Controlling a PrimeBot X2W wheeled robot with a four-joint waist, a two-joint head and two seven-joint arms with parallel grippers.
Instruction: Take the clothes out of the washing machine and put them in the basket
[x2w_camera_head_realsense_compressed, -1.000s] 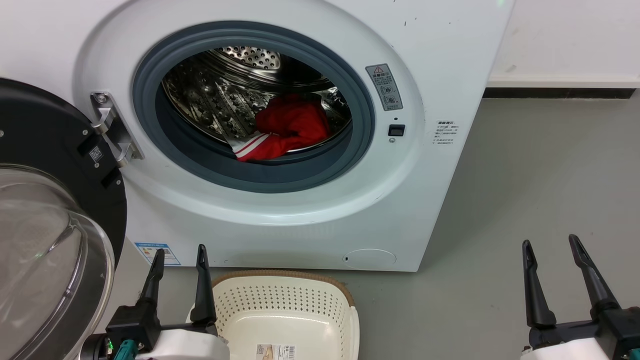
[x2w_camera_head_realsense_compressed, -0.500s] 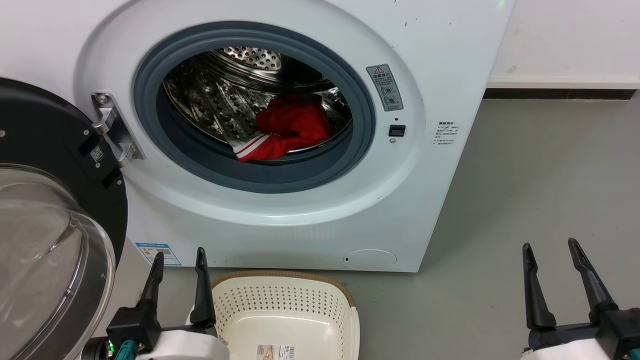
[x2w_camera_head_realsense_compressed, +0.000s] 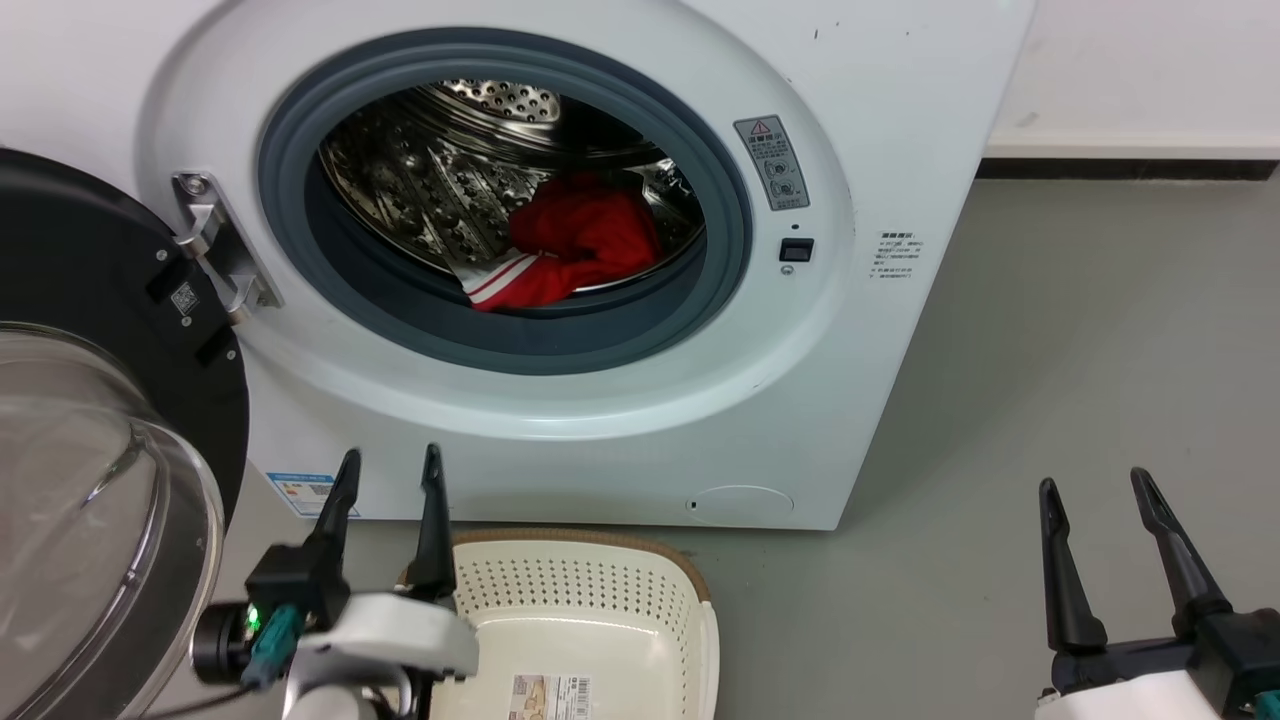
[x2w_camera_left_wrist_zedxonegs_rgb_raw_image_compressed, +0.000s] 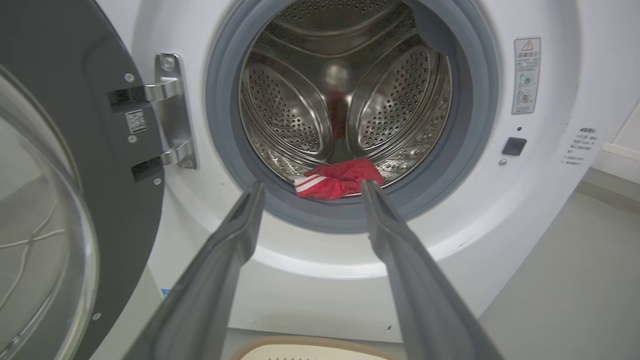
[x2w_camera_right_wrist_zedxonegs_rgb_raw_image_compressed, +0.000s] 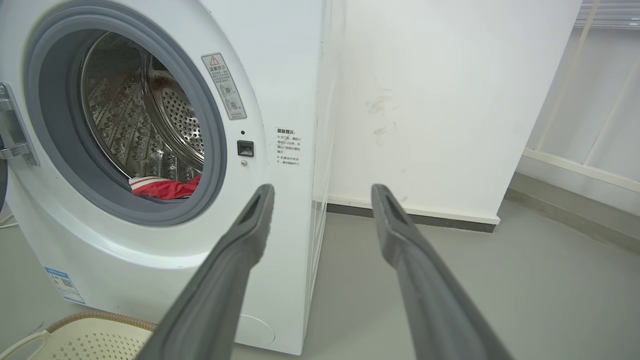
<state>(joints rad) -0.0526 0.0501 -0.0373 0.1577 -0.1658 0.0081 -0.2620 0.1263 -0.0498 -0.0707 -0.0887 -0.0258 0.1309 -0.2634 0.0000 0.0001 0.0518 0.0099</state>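
Status: pre-reach, nothing picked yet. Door (x2w_camera_head_realsense_compressed: 90, 260) of the washing machine (x2w_camera_head_realsense_compressed: 880, 120) is swung wide open on robot's left. Red clothes (x2w_camera_head_realsense_compressed: 570, 250) are bunched low in the steel drum (x2w_camera_head_realsense_compressed: 420, 180), right of centre. The white-striped edge faces the opening, just behind the grey gasket (x2w_camera_head_realsense_compressed: 720, 300) lip. Basket (x2w_camera_head_realsense_compressed: 600, 540) sits on the floor below the porthole, near the machine front. No clothes in the part I can see, only a label sticker (x2w_camera_head_realsense_compressed: 548, 695).

L gripper (x2w_camera_head_realsense_compressed: 391, 455): fingers apart, empty, by the basket's left rim, aimed at the porthole. In L wrist view the red bundle sits between the tips, so it looks lined up.
R gripper (x2w_camera_head_realsense_compressed: 1093, 480): fingers apart, empty, low over bare floor, well apart from the opening.

Step, IMO: start of 1st extraction w/ L arm. Next move needs lift + push fwd thru the porthole, clear the gasket lip, then tips down onto the fabric. Close on a thick fold, not just the striped hem. Can't tell how many garments are in the pile. Door is near the L arm, watch clearance.
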